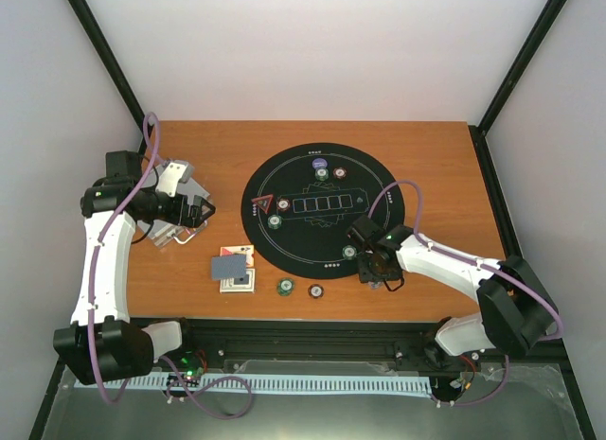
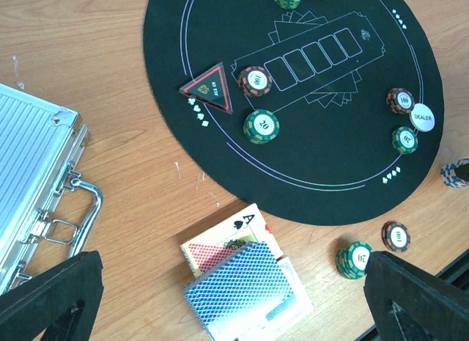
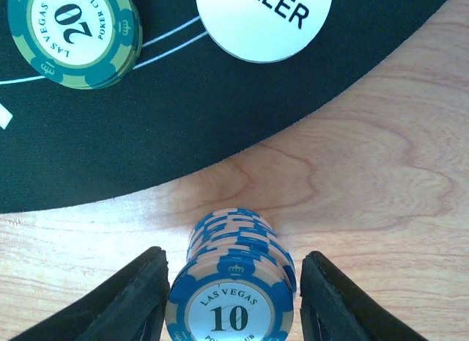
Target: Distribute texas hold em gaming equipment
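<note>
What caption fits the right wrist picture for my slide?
Right gripper straddling a blue-white chip stack, near a green chip and the dealer button on the black mat.

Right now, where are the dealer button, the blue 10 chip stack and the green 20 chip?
white dealer button (image 3: 256,37), right wrist view, its blank face
blue 10 chip stack (image 3: 233,313), right wrist view, top chip's centre
green 20 chip (image 3: 73,29), right wrist view, its printed centre

Each arm is built of glossy white shell links (image 1: 106,255) between bulky black joint housings (image 1: 511,312). A lilac cable (image 1: 403,184) trails back from each pincer. The left pincer (image 2: 234,297) has matte black, foam-textured wedge fingers (image 2: 51,297).
</note>
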Tool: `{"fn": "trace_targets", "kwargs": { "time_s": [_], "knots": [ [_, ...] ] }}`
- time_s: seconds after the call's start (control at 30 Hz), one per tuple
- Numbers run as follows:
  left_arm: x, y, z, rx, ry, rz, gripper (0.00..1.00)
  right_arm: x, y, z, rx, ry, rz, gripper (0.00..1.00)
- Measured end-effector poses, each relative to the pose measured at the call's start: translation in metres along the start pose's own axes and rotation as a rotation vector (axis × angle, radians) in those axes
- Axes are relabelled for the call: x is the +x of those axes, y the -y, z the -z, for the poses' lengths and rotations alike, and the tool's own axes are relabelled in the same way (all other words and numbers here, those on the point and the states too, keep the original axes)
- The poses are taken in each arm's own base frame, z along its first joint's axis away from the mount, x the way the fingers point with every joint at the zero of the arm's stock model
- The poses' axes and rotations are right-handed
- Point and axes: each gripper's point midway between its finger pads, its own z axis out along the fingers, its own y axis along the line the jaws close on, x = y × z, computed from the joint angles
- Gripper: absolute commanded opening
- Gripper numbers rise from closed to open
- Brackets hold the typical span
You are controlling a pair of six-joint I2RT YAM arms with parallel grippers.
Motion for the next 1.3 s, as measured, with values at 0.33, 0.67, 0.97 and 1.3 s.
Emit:
{"fn": "trace_targets", "kwargs": {
  "time_s": [0.33, 0.67, 0.97, 1.3],
  "knots": [
    [0.0, 0.001, 0.001, -0.002, 0.003, -0.003, 1.0, 0.0, 0.0, 0.0, 0.002, 0.001, -0.004, 0.35],
    [0.0, 0.001, 0.001, -0.001, 0.003, -0.003, 1.0, -0.003, 0.004, 0.01, 0.022, 0.007, -0.005, 0.22],
    [0.0, 0.001, 0.001, -0.001, 0.003, -0.003, 1.0, -0.047, -0.014, 0.063, -0.038, 0.125, -0.015, 0.2],
    [0.0, 0.001, 0.001, 0.002, 0.003, -0.002, 1.0, -0.14, -0.087, 0.065, -0.05, 0.169, 0.085, 0.19]
  ]
}}
